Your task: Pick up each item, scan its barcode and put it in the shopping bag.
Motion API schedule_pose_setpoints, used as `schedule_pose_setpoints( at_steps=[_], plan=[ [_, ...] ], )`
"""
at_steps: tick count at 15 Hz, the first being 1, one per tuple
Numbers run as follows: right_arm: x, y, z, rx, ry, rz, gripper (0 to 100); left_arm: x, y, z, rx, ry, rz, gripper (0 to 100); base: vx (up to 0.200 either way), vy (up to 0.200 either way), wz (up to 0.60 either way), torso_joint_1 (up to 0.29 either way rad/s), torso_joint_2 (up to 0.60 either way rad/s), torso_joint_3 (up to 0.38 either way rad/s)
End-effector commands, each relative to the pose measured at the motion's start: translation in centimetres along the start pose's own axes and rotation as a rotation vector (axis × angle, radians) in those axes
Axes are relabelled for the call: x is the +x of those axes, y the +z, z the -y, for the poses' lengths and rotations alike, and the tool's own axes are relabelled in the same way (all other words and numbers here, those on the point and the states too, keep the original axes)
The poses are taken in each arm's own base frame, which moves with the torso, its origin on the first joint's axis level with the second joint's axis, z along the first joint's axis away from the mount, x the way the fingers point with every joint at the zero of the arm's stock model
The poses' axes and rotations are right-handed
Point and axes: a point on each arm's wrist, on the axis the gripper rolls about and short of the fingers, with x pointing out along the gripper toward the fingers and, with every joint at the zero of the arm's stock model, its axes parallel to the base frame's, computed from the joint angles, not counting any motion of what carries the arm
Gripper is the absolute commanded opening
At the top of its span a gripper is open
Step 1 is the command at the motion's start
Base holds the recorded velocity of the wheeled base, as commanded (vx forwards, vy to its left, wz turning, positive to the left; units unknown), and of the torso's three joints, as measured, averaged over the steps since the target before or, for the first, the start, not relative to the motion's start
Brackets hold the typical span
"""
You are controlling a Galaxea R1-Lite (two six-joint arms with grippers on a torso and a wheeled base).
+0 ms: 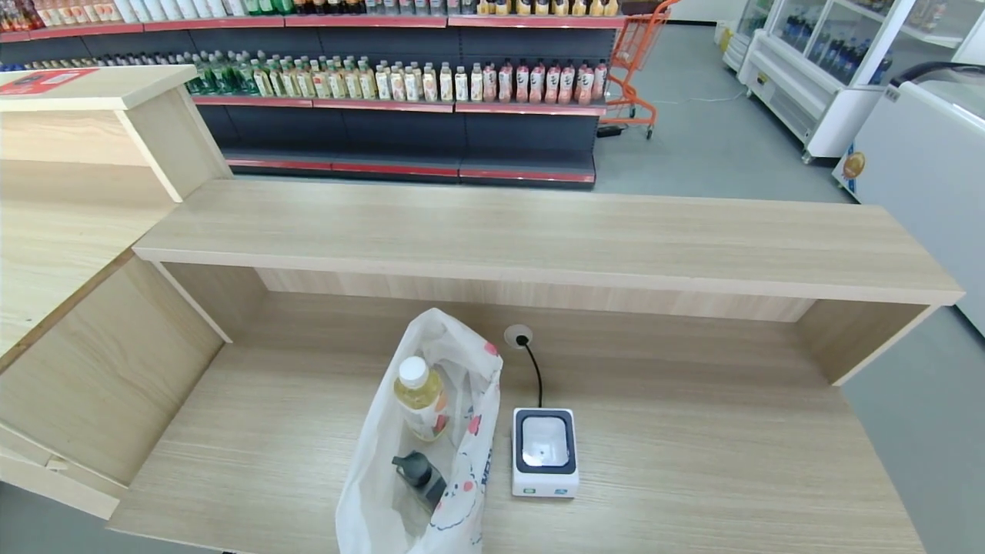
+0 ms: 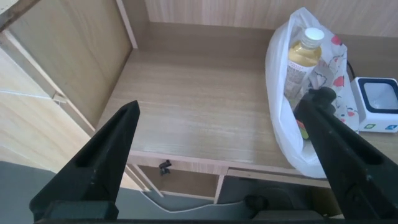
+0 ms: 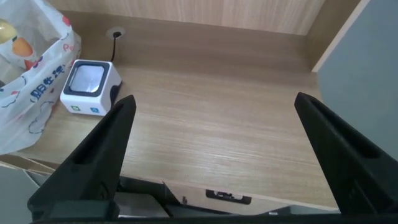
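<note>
Head view: bottle (image 1: pixel 420 396) inside shopping bag (image 1: pixel 371 481). Left gripper (image 2: pixel 224 102) and right gripper (image 3: pixel 216 101) gape empty; best held clear of the bag.

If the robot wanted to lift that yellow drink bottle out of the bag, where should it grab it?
Probably at the neck just under the white cap, coming straight down from above. The bottle stands roughly upright inside the shopping bag, whose walls wrap around its sides, so only its top is free to reach through the open mouth.
</note>
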Motion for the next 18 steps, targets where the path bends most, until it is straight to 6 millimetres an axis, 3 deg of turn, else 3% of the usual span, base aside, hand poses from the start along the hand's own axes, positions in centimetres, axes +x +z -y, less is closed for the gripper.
schedule_pose_setpoints(
  at_steps=[1, 18],
  plan=[
    [0.02, -0.01, 0.01, 0.002, -0.003, -0.005, 0, 0.0, -0.01, 0.0, 0.001, 0.0, 0.0, 100, 0.0, 0.0, 0.0, 0.0, 0.0, 0.0],
    [0.02, -0.01, 0.01, 0.002, -0.006, -0.005, 0, 0.0, -0.01, 0.0, -0.001, 0.0, 0.0, 100, 0.0, 0.0, 0.0, 0.0, 0.0, 0.0]
  ],
)
